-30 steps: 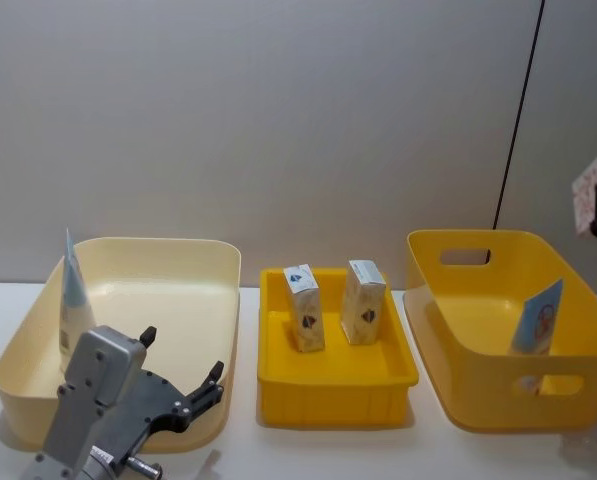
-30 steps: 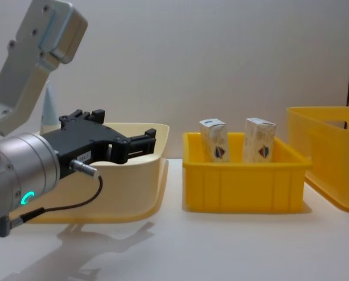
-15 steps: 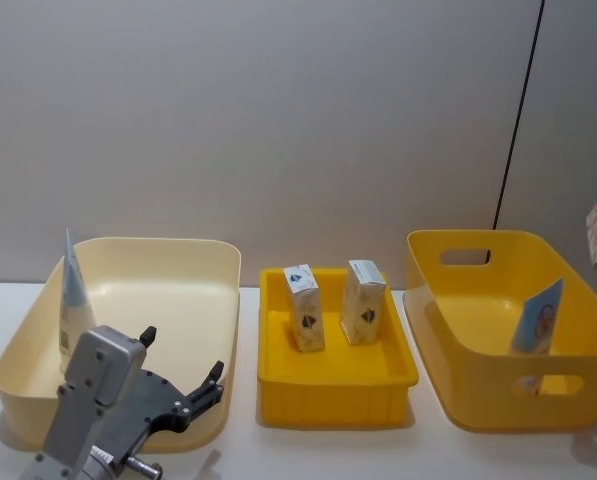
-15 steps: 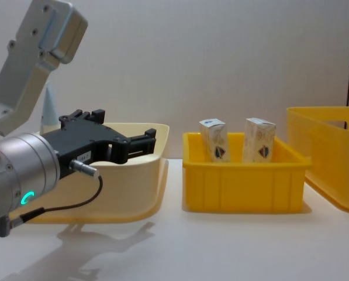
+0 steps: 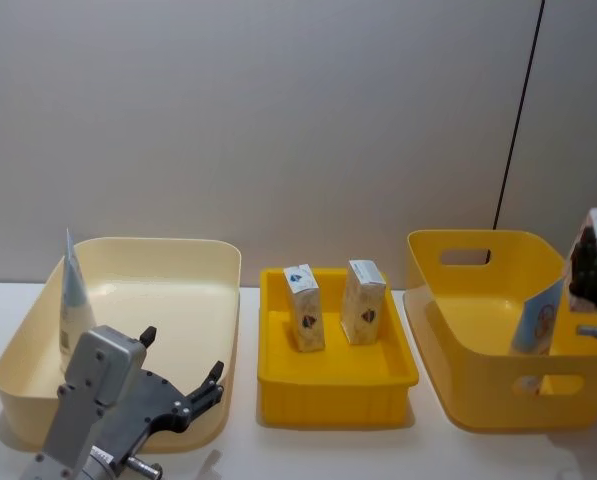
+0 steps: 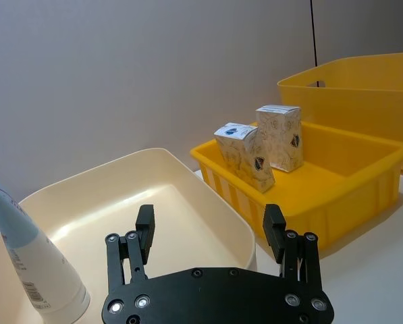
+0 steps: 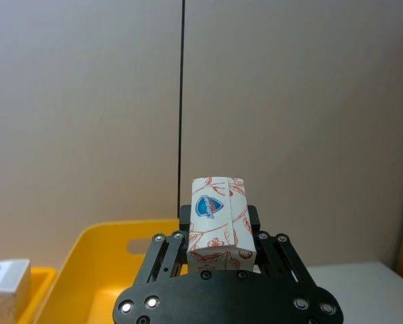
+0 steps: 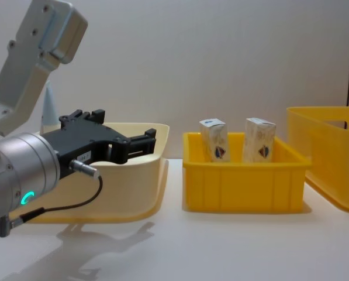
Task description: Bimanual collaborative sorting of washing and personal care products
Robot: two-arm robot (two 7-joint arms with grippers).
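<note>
Here we see the left gripper (image 8: 140, 144) level over the cream bin (image 5: 168, 262), fingers spread, nothing held, a tube (image 5: 74, 300) standing inside. At the right edge, the right gripper (image 7: 218, 233) clamps a carton (image 7: 218, 219) upright, seemingly above the big yellow bin (image 5: 478, 245).

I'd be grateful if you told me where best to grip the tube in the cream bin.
Probably from above, around its upper body: the tube stands cap-down, upright in the cream bin, tapering to a flat top. The open left gripper hovers nearby.
</note>
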